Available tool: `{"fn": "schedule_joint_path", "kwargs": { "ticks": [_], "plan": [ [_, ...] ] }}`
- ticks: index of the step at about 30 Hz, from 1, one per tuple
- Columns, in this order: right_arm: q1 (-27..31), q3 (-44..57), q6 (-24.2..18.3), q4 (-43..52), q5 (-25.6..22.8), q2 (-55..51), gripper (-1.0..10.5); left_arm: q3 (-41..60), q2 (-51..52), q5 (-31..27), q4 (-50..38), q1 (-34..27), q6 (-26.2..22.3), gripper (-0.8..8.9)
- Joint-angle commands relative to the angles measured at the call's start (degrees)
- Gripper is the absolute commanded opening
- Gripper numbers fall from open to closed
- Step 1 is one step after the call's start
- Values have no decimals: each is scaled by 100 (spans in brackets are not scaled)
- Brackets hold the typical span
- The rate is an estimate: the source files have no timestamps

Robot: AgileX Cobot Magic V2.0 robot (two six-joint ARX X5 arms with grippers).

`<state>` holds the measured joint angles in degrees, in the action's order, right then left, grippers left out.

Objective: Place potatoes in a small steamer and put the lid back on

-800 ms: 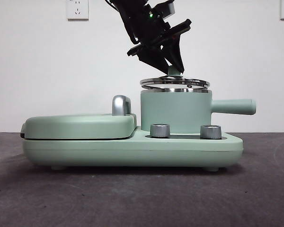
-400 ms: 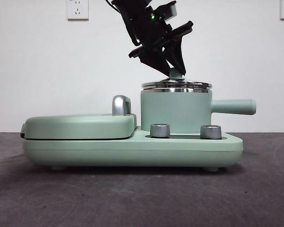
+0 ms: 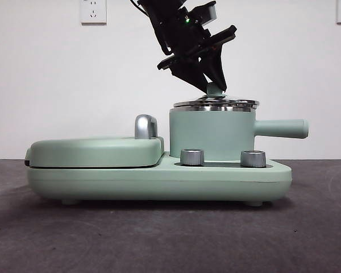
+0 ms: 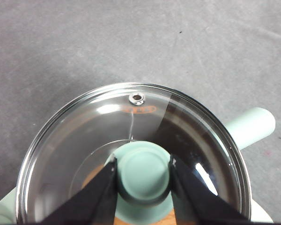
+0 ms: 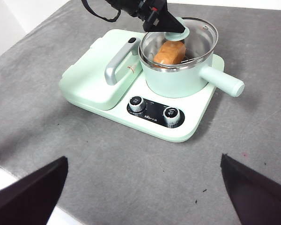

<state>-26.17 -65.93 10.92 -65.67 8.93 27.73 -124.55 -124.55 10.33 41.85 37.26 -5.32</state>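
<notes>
The mint-green steamer [image 3: 210,133] stands on the cooker base, its straight handle [image 3: 281,128] pointing right. The glass lid [image 3: 216,104] sits off-centre to the right on the steamer's steel rim. My left gripper [image 3: 213,85] comes down from above and is shut on the lid's green knob [image 4: 144,171], one jaw on each side. The orange-brown potato [image 5: 170,51] lies inside the steamer and shows through the glass in the right wrist view. My right gripper [image 5: 145,197] is open and empty, high above the table in front of the cooker.
The mint-green cooker base [image 3: 159,179] carries a flat griddle cover [image 3: 96,151] with a chrome handle [image 3: 146,126] left of the steamer. Two steel dials [image 3: 192,157] sit at the front. Grey table all around.
The lid was tilted just above the steamer's rim. My left gripper has lowered it and shifted it slightly right, so it now sits off-centre on the rim.
</notes>
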Motion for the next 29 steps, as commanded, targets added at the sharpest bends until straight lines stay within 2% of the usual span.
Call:
{"fn": "schedule_joint_path", "kwargs": {
  "ticks": [1,29],
  "plan": [
    [-31,-37,66,50,-17,17,519,-170,-179,-96,140,55,-129,10],
    [-31,-37,98,55,-20,17,519,-339,-168,-289,472,33,26,10]
  ]
}}
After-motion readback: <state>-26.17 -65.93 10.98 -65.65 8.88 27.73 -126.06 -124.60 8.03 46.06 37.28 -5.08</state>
